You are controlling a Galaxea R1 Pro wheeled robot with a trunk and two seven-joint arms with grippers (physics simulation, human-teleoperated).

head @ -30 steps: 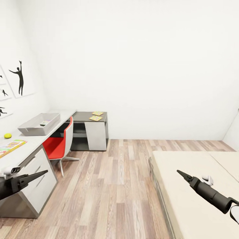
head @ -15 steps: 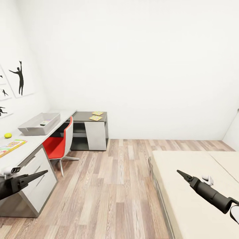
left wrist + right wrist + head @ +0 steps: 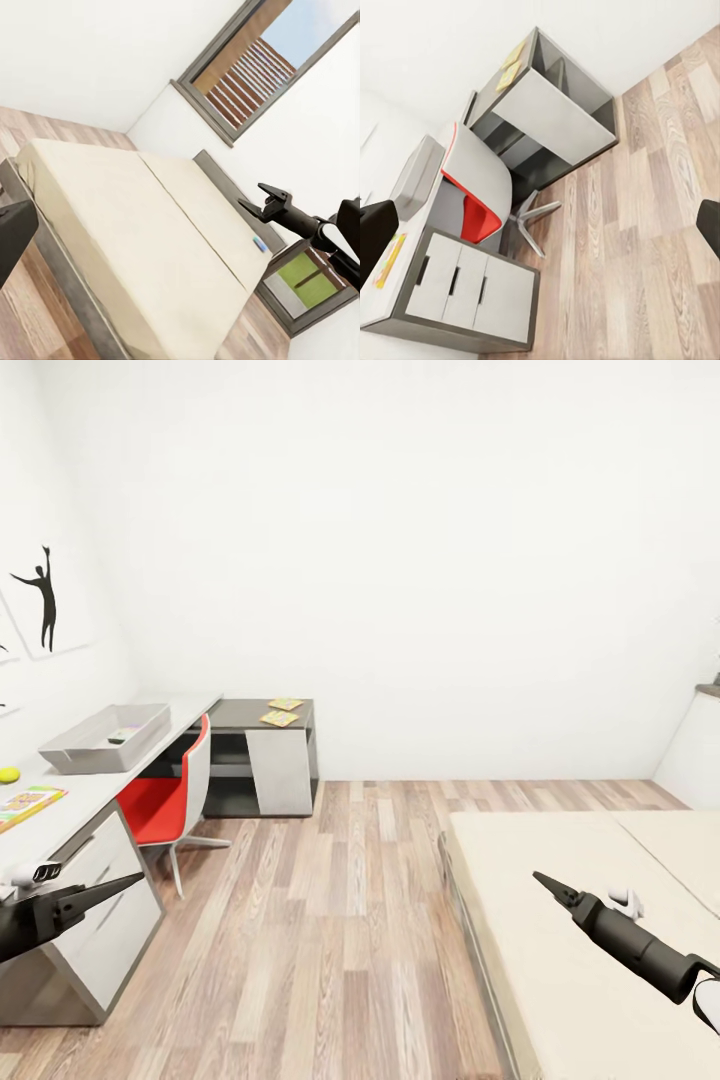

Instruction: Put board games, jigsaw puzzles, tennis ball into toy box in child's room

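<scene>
The table [image 3: 95, 785] runs along the left wall. On it stand the grey toy box [image 3: 105, 737] with something flat inside, the tennis ball [image 3: 8, 774] and a bright board game [image 3: 28, 805]. Two jigsaw puzzles [image 3: 280, 711] lie on its dark corner section. The bed [image 3: 580, 900] fills the right side; in the left wrist view a small blue board game [image 3: 260, 244] lies near the far end of the bed [image 3: 150, 240]. My left gripper [image 3: 135, 879] hangs open in front of the drawers. My right gripper [image 3: 538, 878] is open above the mattress. Both hold nothing.
A red and white swivel chair [image 3: 165, 800] is pushed under the table. Wooden floor [image 3: 330, 920] lies between table and bed. Black silhouette pictures [image 3: 45, 600] hang on the left wall. A window [image 3: 255, 67] is behind the bed.
The whole view has shifted, so table and pictures sit further left in the picture; the camera moved. Both arms keep the same pose.
</scene>
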